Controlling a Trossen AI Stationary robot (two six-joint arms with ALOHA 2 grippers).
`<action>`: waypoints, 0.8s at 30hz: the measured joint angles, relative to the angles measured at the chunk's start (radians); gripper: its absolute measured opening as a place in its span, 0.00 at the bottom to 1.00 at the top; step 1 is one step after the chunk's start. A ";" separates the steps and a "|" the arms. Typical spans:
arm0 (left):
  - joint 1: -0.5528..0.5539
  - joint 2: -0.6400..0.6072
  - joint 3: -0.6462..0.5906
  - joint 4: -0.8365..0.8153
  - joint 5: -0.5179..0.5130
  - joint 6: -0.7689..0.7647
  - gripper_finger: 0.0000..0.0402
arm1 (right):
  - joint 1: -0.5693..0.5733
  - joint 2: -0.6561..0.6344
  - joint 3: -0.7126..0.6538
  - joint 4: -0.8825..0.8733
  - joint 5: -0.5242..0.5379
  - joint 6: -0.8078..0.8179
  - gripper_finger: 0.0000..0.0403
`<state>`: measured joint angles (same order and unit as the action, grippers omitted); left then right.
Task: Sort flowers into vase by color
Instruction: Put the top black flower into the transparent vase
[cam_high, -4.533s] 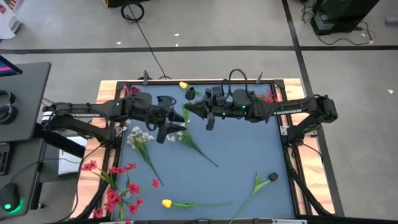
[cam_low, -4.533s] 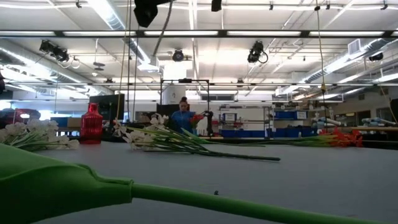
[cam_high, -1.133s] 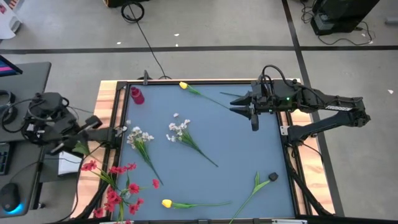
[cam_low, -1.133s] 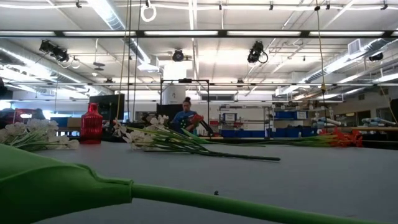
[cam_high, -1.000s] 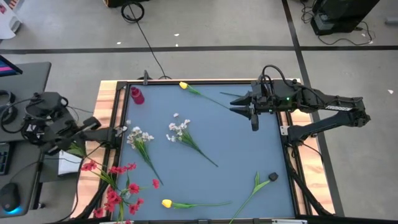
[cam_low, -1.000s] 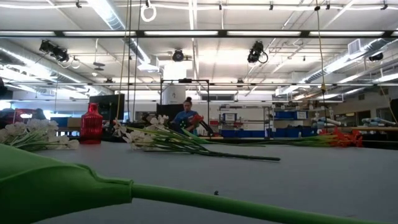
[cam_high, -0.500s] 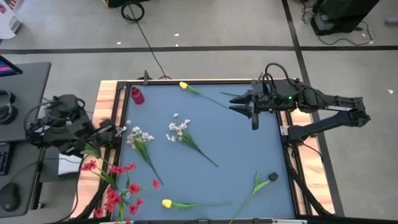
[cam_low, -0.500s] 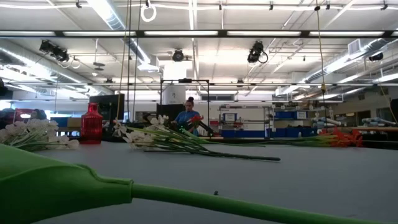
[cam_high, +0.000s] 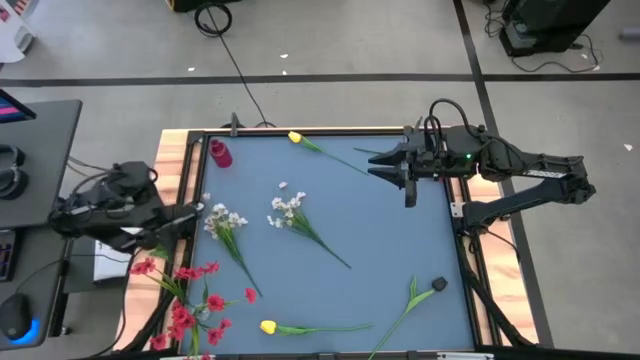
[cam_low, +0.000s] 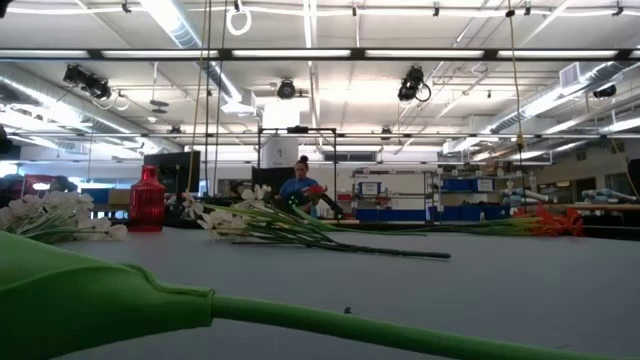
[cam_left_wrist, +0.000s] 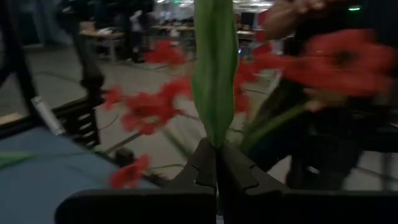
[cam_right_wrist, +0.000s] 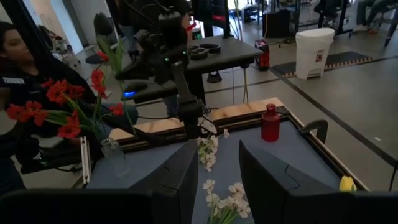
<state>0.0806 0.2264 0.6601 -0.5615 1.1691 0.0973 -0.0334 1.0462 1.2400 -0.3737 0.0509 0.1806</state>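
In the left wrist view my left gripper is shut on a broad green flower leaf, with blurred red blossoms around it. Seen from above, my left gripper hovers just outside the table's left edge. My right gripper stands open and empty over the far right of the mat. The small red vase stands in the far left corner. Two white sprays, yellow tulips, a dark-budded stem and one red spray lie flat on the mat; the other red flowers stand in a clear vase. My left gripper pinches the leaf's lower end between its two shut fingers, which lie about level. The leaf rises upright from the fingertips, clear of the table. Its top runs out of the picture, so I cannot tell which flower it belongs to.
A black frame and a wooden rim run round the blue mat. A desk stands left of the table, and a person shows beyond the left arm. Bare mat lies at the middle right.
My left arm has swung from over the table to just outside its left edge at about the same height, and its gripper has shut on the green leaf.
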 joint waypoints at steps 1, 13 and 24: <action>-0.001 -0.021 0.000 -0.010 0.008 0.000 0.00 | 0.000 0.000 0.000 0.000 0.000 0.000 0.31; -0.001 -0.022 0.000 0.104 -0.089 -0.025 0.00 | 0.000 0.000 0.000 0.000 0.000 0.000 0.31; -0.001 0.137 0.000 0.279 -0.102 -0.026 0.00 | 0.000 0.000 0.000 0.002 0.000 0.000 0.31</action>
<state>0.0799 0.3631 0.6601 -0.2826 1.0668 0.0715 -0.0333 1.0462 1.2400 -0.3721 0.0513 0.1806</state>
